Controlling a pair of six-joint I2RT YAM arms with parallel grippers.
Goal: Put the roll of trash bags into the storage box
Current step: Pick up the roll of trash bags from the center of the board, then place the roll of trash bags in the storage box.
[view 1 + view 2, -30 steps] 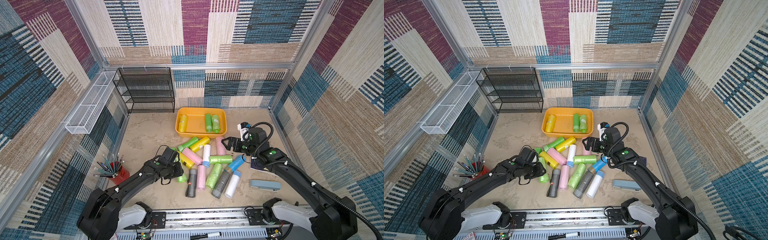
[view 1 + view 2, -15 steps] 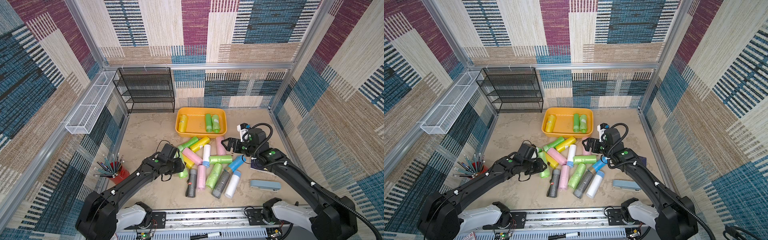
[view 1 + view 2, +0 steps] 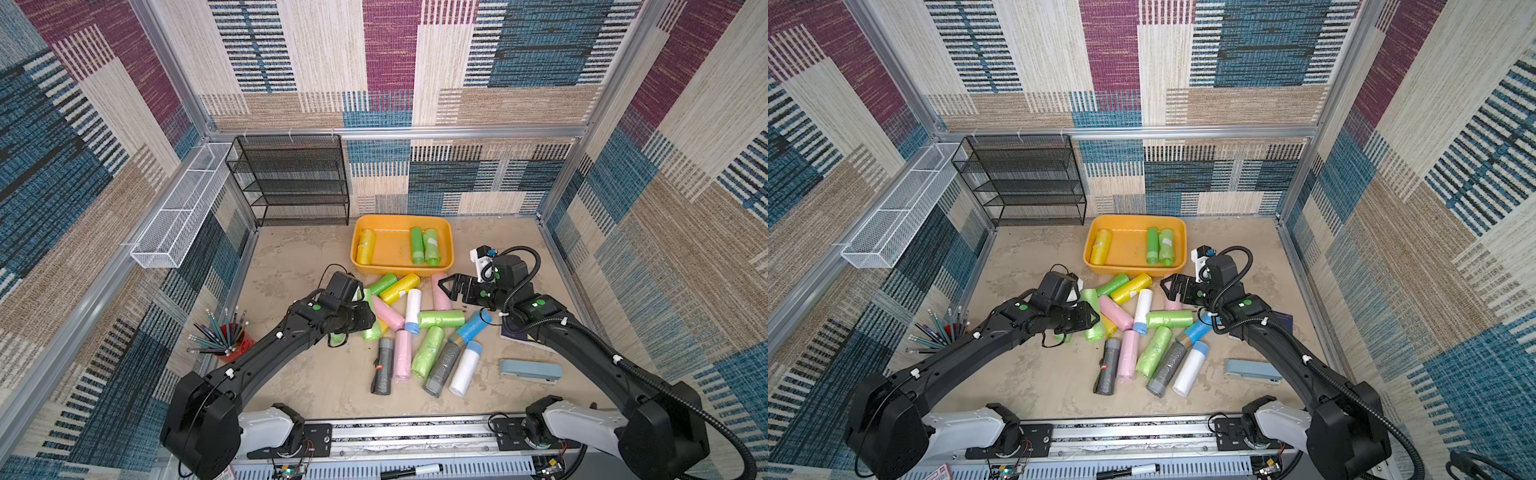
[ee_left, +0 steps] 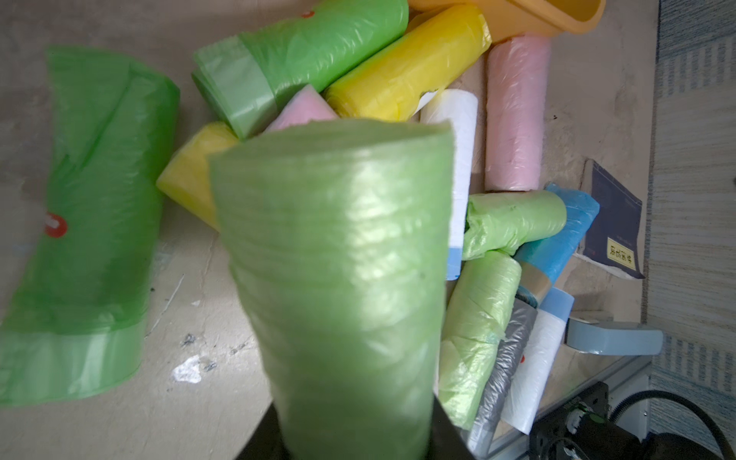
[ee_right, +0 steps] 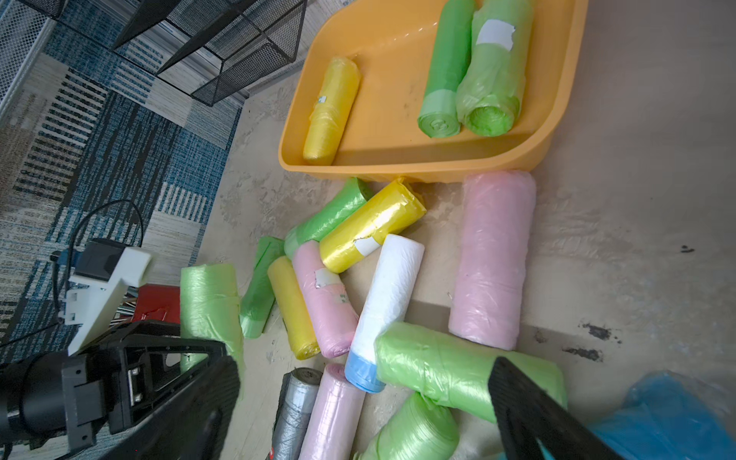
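Left claw clamps a pale green plastic-film roll; raise it above the near rim of the shallow orange-yellow plastic storage box before releasing. Right claw: wide, empty.

At my eleven o'clock a black mesh shelf rack stands on the worktop, against the back wall. At ten o'clock a long white wire basket hangs on the side wall. At eight o'clock a red cup full of pencils stands upright by the worktop's edge. At three o'clock lies a dark blue booklet with a small yellow label. Near it, at four o'clock, a grey-blue stapler lies flat. At six o'clock, a black-and-white marker lies on the front rail.
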